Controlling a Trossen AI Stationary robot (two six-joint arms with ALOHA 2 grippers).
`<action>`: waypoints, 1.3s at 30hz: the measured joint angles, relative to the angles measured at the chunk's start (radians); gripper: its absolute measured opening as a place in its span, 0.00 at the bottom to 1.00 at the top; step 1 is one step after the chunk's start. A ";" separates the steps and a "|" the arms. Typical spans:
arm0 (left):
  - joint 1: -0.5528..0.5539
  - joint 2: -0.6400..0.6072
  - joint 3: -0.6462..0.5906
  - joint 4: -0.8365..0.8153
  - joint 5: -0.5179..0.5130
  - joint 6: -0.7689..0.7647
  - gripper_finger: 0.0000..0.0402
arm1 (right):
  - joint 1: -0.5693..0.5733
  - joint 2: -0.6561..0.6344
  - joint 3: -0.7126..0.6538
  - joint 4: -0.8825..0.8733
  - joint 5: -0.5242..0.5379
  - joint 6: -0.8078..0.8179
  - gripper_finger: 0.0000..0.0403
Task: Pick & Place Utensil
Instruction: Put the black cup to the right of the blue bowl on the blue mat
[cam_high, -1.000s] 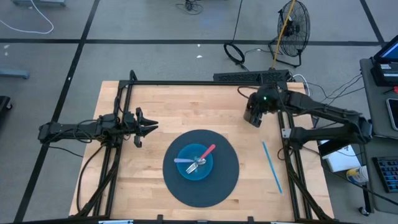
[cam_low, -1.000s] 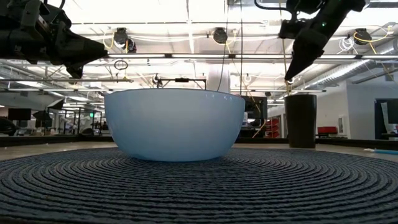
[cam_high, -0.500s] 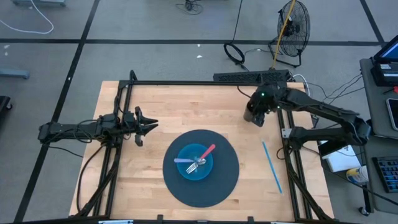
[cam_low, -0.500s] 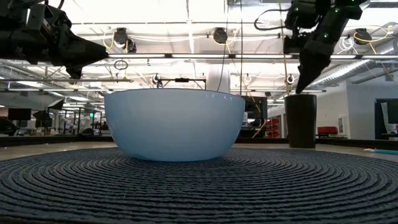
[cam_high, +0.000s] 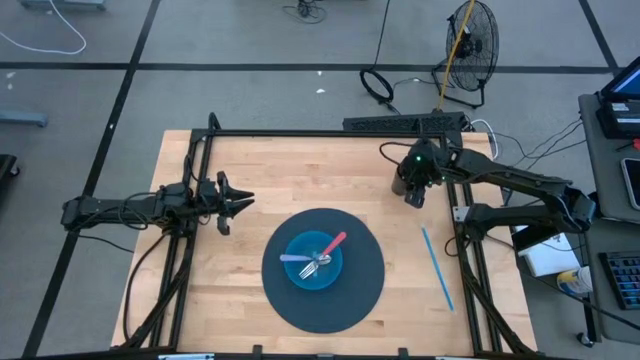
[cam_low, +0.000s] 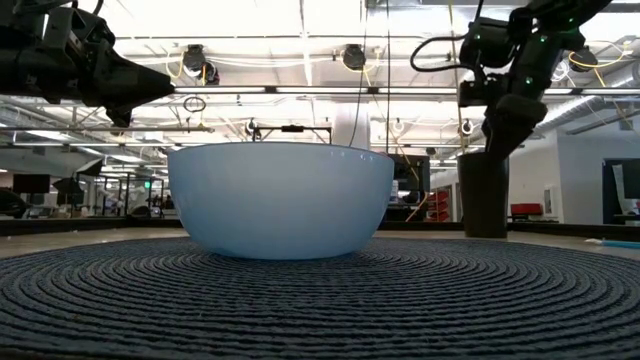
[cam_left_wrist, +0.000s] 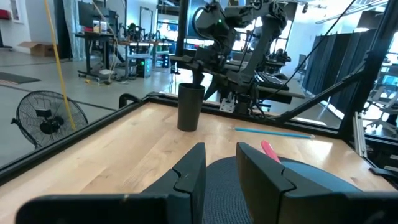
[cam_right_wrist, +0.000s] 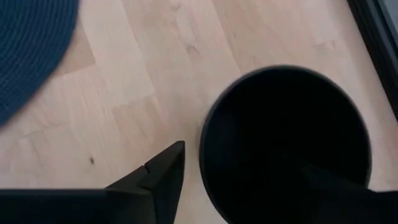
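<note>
High view: right arm reaches in from the table's right edge, elbow bent, right gripper (cam_high: 412, 190) pointing down over the black cup (cam_high: 402, 184) at the far right of the wooden table (cam_high: 250, 180). Left arm lies stretched along the left side, left gripper (cam_high: 238, 203) aimed twd the centre, holding nothing. Round dark mat (cam_high: 365, 290) sits mid-table w/ a blue bowl (cam_high: 298, 275) on it; in the bowl a pink-handled fork (cam_high: 335, 241) and a purple-handled spoon (cam_high: 294, 257). A blue straw (cam_high: 436, 265) lies on bare wood right of the mat, well apart from both grippers. Grey floor w/ cables and a fan (cam_high: 470, 35) beyond the table.

Low view: bowl (cam_low: 280, 198) fills the middle on the woven mat (cam_low: 320, 300). Right gripper (cam_low: 497, 140) slants down at the cup (cam_low: 483, 194) rim; left gripper (cam_low: 150, 82) hovers up high, away from the bowl.

Left wrist view: fingers (cam_left_wrist: 189, 171) part-open, gap btw them empty. Cup (cam_left_wrist: 189, 107) upright ahead, right arm above it; straw (cam_left_wrist: 272, 132) flat on wood, pink handle (cam_left_wrist: 271, 151) poking up nearby.

Right wrist view: fingers spread wide, one finger (cam_right_wrist: 163, 168) outside the cup (cam_right_wrist: 283, 140) wall, the other over its dark inside; nothing gripped. Mat edge (cam_right_wrist: 31, 43) off to one side.
</note>
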 joint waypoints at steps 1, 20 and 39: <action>0.000 0.000 0.000 0.000 0.000 0.000 0.23 | 0.000 0.000 -0.001 -0.001 0.001 -0.003 0.44; 0.000 0.000 0.000 0.000 0.000 -0.003 0.23 | 0.000 0.000 -0.001 -0.004 -0.001 -0.044 0.02; 0.000 0.000 0.000 0.000 0.000 -0.002 0.23 | 0.003 -0.002 0.003 -0.047 -0.004 -0.041 0.01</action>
